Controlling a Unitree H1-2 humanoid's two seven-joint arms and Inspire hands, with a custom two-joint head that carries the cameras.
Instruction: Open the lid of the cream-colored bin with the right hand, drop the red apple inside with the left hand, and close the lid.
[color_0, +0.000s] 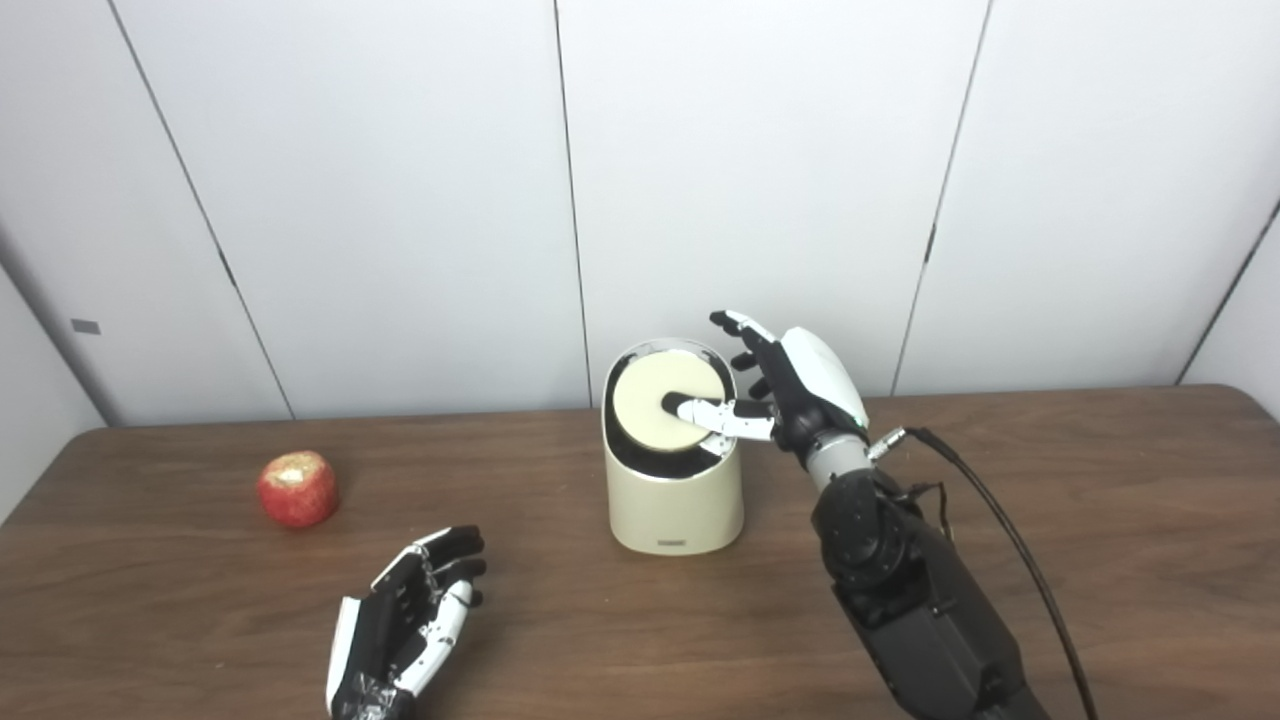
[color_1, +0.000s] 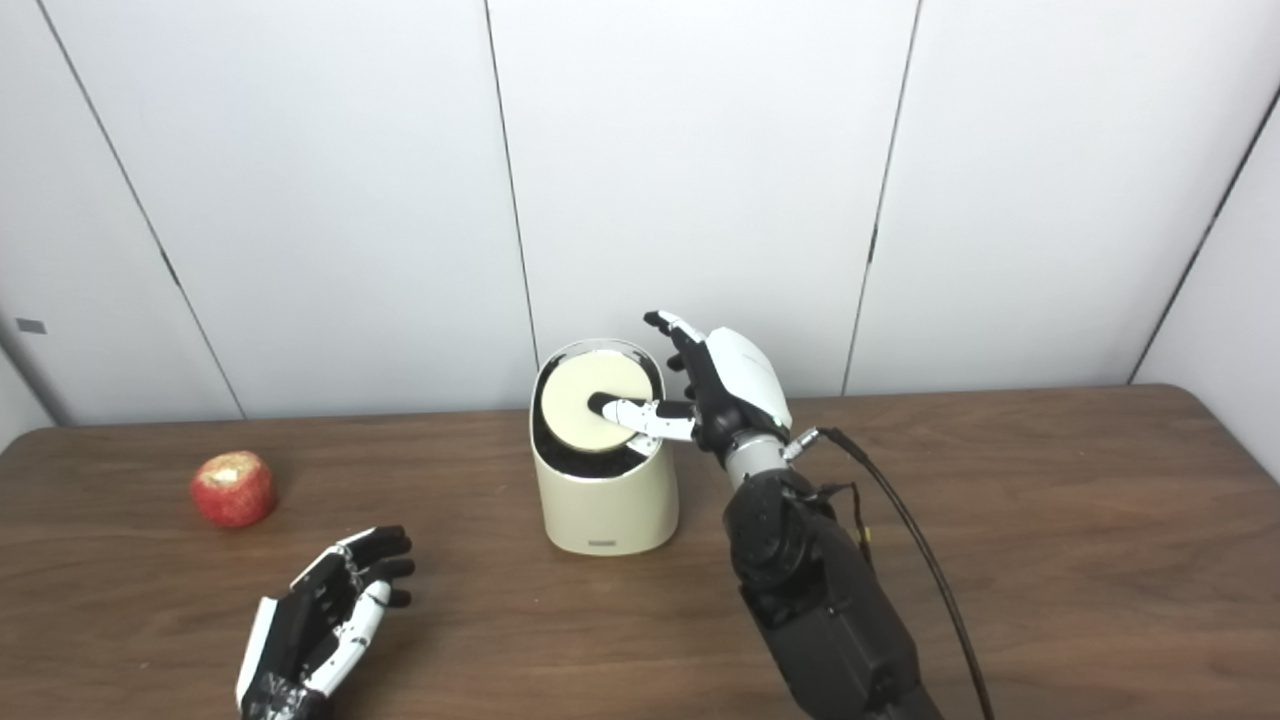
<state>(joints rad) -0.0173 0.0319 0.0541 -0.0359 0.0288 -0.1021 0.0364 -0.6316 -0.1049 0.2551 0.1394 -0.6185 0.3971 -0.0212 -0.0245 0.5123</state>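
The cream-colored bin (color_0: 673, 505) stands upright mid-table, its round lid (color_0: 655, 408) set inside a dark rim. My right hand (color_0: 790, 385) hovers just right of the bin top, fingers spread, with its thumb laid across the lid's middle; it holds nothing. The red apple (color_0: 298, 489) rests on the table far to the left. My left hand (color_0: 410, 615) lies low near the front edge, below and right of the apple, fingers partly curled and empty.
The brown wooden table (color_0: 1050, 520) stretches wide to the right of the bin. A black cable (color_0: 990, 510) trails from my right wrist toward the front edge. White wall panels (color_0: 400, 200) stand close behind the table.
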